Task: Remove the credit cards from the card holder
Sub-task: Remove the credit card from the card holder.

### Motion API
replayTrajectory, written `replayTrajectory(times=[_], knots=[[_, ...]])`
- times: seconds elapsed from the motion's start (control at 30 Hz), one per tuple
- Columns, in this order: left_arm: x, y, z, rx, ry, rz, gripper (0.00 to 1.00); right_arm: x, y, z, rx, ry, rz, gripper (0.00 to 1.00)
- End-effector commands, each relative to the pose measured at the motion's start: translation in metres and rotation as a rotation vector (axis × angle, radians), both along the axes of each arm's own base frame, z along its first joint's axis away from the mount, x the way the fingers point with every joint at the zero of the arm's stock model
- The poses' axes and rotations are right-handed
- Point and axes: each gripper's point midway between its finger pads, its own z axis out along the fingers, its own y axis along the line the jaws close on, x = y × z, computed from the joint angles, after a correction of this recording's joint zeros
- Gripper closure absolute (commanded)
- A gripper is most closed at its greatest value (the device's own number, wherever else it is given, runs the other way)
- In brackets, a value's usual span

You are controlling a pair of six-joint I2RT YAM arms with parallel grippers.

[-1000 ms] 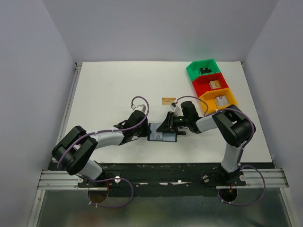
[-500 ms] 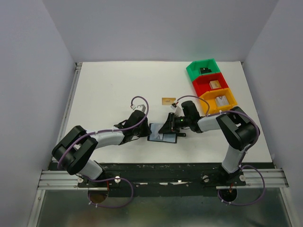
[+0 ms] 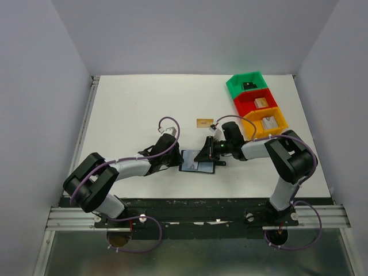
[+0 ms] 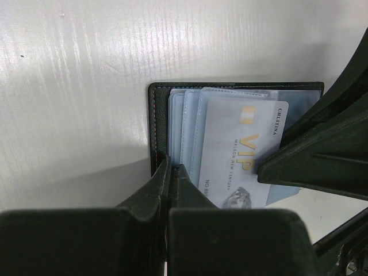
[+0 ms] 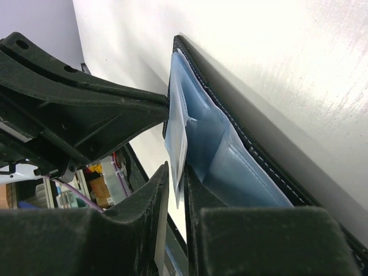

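The right gripper [image 5: 176, 179] reaches the open card holder [image 4: 158, 115] from its right side. Its two fingers are drawn close together, one on each side of a thin pale sheet [image 5: 179, 135] that stands up from the holder's blue-grey pockets. A sliver of light shows between one finger and the sheet, so I cannot tell whether the pads pinch it or only flank it. I also cannot tell whether the sheet is a card or a clear sleeve.

The left gripper [image 4: 172, 171] is clenched, its fingertips pressed together. The tips rest on the holder's black border at its left end, beside the stacked sleeves. Whether anything is caught between them is hidden.

The holder lies flat and open on the white table [image 3: 132, 109] between the two grippers, both of which touch it. Its uppermost pocket shows a silver-grey card [image 4: 238, 152] with gold "VIP" lettering. The right side of that card is covered by a finger of the right gripper.

A gold-orange card [image 3: 204, 122] lies on the table just beyond the holder's far edge, apart from both grippers. Green, red and orange bins [image 3: 256, 103] stand further beyond the holder and to its right.
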Motion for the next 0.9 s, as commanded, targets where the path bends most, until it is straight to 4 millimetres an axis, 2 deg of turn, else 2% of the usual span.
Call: replayTrajectory(times=[0.0, 0.33, 0.87], knots=[[-0.0318, 0.0396, -0.0456, 0.177, 0.152, 0.017, 1.0, 0.0012, -0.0052, 0.0041, -0.004, -0.024, -0.008, 0.77], [-0.034, 0.0437, -0.0495, 0.179, 0.161, 0.027, 1.0, 0.0009, -0.0067, 0.0051, 0.0, -0.028, -0.008, 0.85], [-0.0354, 0.0473, -0.0503, 0.174, 0.162, 0.04, 1.0, 0.0003, -0.0136, 0.0067, 0.002, -0.033, -0.022, 0.86]])
